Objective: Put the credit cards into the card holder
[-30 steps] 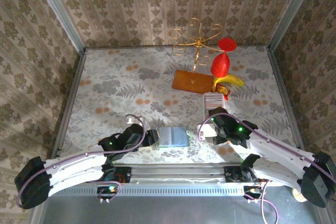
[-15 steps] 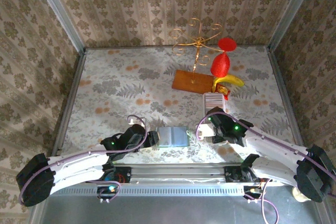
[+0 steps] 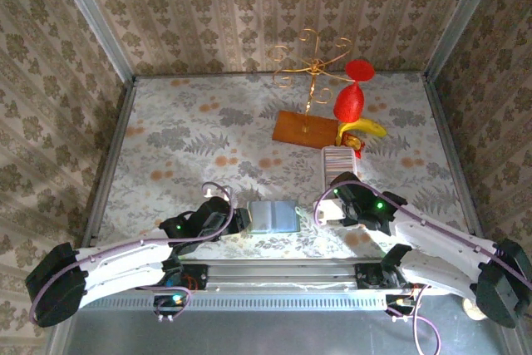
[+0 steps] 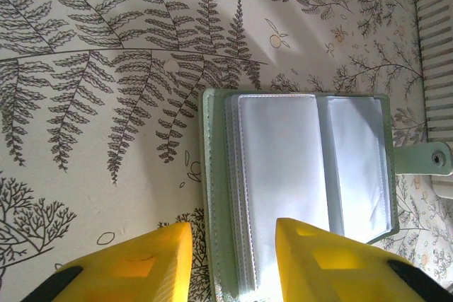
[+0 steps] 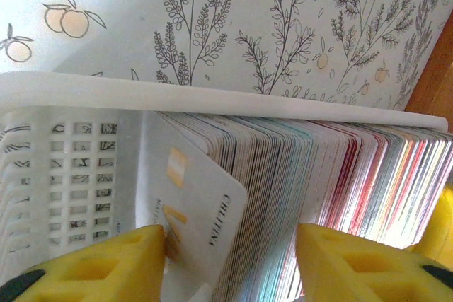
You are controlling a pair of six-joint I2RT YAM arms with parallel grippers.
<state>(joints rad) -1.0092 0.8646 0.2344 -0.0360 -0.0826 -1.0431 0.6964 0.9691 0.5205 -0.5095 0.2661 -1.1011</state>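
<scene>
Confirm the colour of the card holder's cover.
The card holder has a pale green cover and tab, with silvery-white pockets inside. It shows best in the left wrist view.

Card holder (image 4: 283, 167) lies open (flat); credit cards (image 5: 304, 189) stand packed.

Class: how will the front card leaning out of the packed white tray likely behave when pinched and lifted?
Probably stiff: the front card leans flat, unbent. Likely light, being thin. Its smooth face may slip against neighbouring cards.
</scene>
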